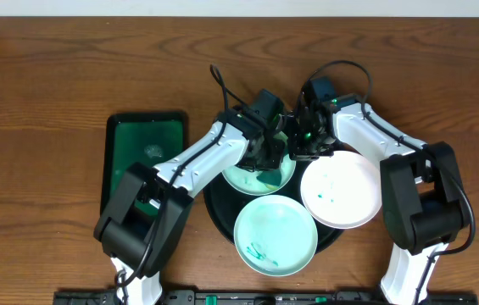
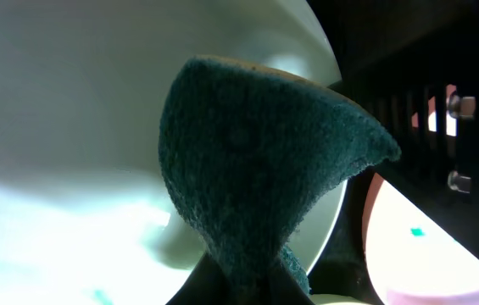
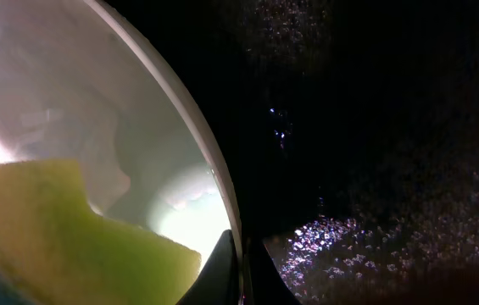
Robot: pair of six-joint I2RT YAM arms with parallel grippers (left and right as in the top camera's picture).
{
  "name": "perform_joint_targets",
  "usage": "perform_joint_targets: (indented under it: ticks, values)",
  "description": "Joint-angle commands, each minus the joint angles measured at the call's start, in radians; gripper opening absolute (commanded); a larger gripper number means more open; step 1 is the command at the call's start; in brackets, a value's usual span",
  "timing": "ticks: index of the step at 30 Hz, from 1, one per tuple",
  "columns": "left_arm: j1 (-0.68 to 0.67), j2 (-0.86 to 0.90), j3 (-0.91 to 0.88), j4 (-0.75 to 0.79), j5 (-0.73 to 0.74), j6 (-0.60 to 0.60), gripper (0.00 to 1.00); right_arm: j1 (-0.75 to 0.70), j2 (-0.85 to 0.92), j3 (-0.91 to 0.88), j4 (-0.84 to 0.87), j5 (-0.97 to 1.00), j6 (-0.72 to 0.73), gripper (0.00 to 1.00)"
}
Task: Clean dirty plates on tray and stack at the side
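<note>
Brown wooden table [image 1: 52,68] carries a black tray [image 1: 215,212] of three plates [image 1: 275,233]. Over it the left gripper [image 1: 266,159] is clamped on a sponge [image 2: 256,186] set against the rear green plate [image 1: 241,180] beneath it; the right gripper [image 1: 300,151] pinches that plate's rim, closed on it.

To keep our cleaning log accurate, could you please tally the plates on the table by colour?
Mint-green plates: 2
White plates: 1
Total: 3 plates
</note>
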Motion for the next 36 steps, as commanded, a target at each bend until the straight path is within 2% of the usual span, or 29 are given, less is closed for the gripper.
perform_joint_targets:
  ticks: [1,4,10,15,28,36]
  values:
    - [0.026,0.015,0.026,0.003,0.038,-0.002,0.08,-0.021,0.012,-0.004,-0.008,0.056,0.003,0.01]
    - [0.062,0.04,0.026,0.003,0.045,-0.036,0.07,-0.021,0.012,-0.004,-0.009,0.056,0.003,0.01]
    - [0.146,0.173,0.026,0.007,0.213,-0.046,0.07,-0.021,0.012,-0.004,-0.01,0.056,0.003,0.01]
    - [0.197,0.197,0.026,0.007,0.21,-0.046,0.07,-0.021,0.012,-0.004,-0.014,0.056,0.003,0.01]
    - [0.272,0.183,0.048,-0.101,-0.235,-0.097,0.07,-0.021,0.012,-0.004,-0.013,0.067,0.003,0.01]
    - [0.27,0.181,0.079,-0.17,-0.449,-0.244,0.07,-0.021,0.012,-0.004,-0.021,0.067,0.003,0.01]
